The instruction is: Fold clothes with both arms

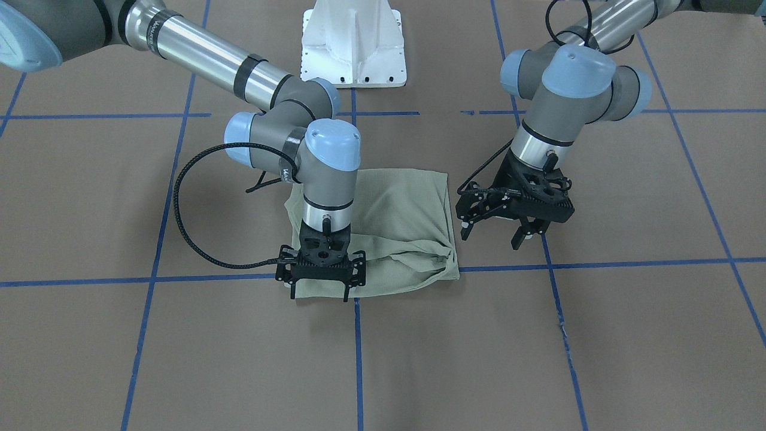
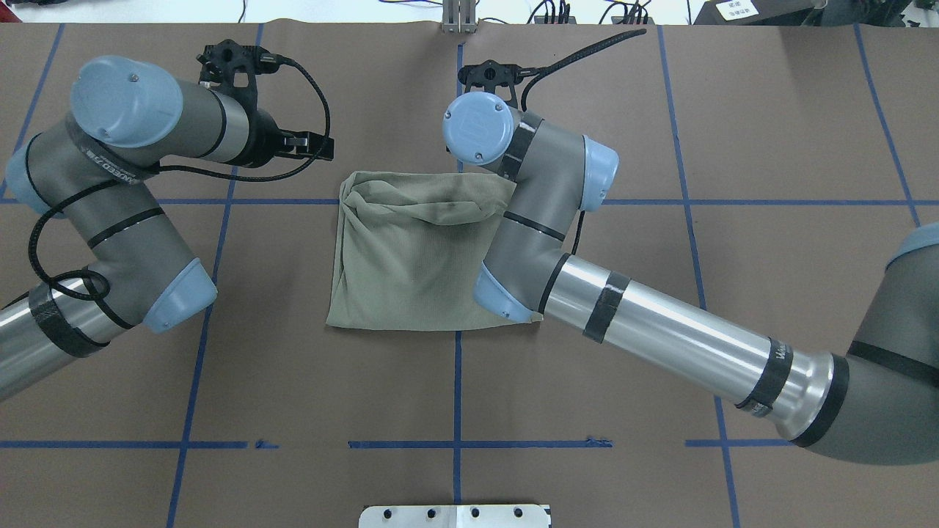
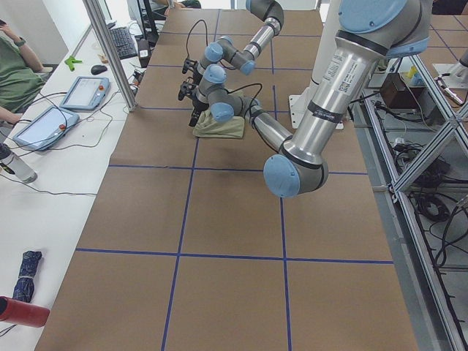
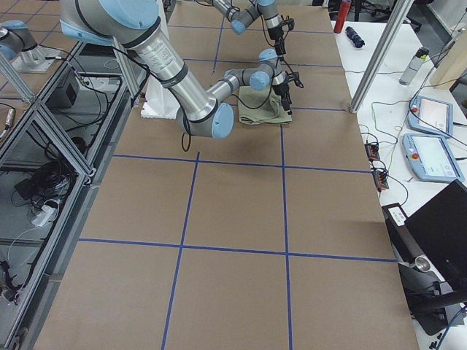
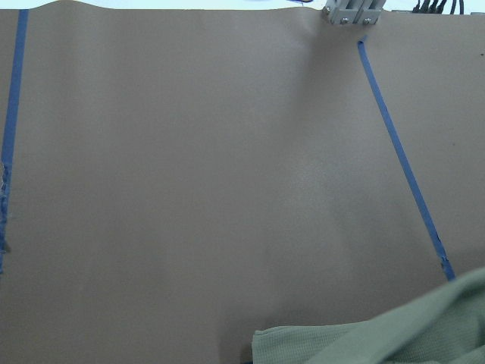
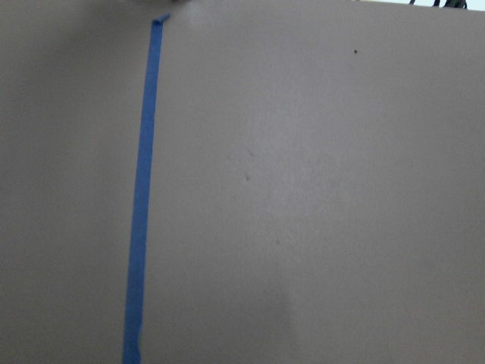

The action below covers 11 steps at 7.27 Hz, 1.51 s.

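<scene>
The sage-green shirt (image 1: 395,227) lies folded into a rough square at the table's middle, with bunched folds along its far edge (image 2: 411,257). My right gripper (image 1: 320,292) is open and points down at a slant, its fingertips (image 1: 346,296) at the shirt's far edge, near the corner. In the overhead view its wrist hides it. My left gripper (image 1: 491,236) is open and empty, and hovers just off the shirt's side (image 2: 323,147). The left wrist view shows a corner of the shirt (image 5: 424,341). The right wrist view shows only brown paper and blue tape.
The white pedestal base (image 1: 353,48) stands at the robot's side of the table. Blue tape lines (image 1: 359,359) grid the brown paper. A side table with tablets (image 3: 44,124) and a seated person (image 3: 14,69) lies beyond the far edge.
</scene>
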Motion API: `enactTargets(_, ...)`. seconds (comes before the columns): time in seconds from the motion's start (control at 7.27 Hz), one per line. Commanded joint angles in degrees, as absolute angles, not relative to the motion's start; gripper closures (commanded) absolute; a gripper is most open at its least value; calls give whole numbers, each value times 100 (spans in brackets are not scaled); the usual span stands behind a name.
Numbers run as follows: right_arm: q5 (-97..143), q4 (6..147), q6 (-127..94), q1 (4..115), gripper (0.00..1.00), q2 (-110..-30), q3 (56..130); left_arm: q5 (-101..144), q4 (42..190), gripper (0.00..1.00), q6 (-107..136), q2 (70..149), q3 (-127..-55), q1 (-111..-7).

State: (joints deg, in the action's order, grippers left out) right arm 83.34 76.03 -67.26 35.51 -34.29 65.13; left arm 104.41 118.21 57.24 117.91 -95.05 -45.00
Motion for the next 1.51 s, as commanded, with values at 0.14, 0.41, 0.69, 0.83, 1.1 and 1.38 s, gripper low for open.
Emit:
enactTargets(0.14, 8859, 7803, -7675, 3395, 0, -3304, 6907, 10441, 11821, 0, 5730, 11707, -9606, -4500)
enactTargets(0.41, 8807, 8284, -8662, 3235, 4, -3559, 7397, 10441, 11821, 0, 5730, 11707, -9598, -4500)
enactTargets(0.69, 8519, 8534, -8947, 3016, 33, -3900, 7820, 10441, 11821, 0, 5748, 11707, -9598, -4500)
enactTargets(0.83, 8412, 8534, -9043, 2928, 46, -3989, 7961, 10441, 11821, 0, 5774, 11707, -9598, -4500)
enactTargets(1.1, 8411, 8525, -9079, 2892, 46, -3990, 7963, 10433, 11821, 0, 5774, 11707, -9598, -4500)
enactTargets(1.38, 8411, 8517, -9079, 2865, 48, -3999, 7963, 10441, 11821, 0, 5774, 11707, -9606, -4491)
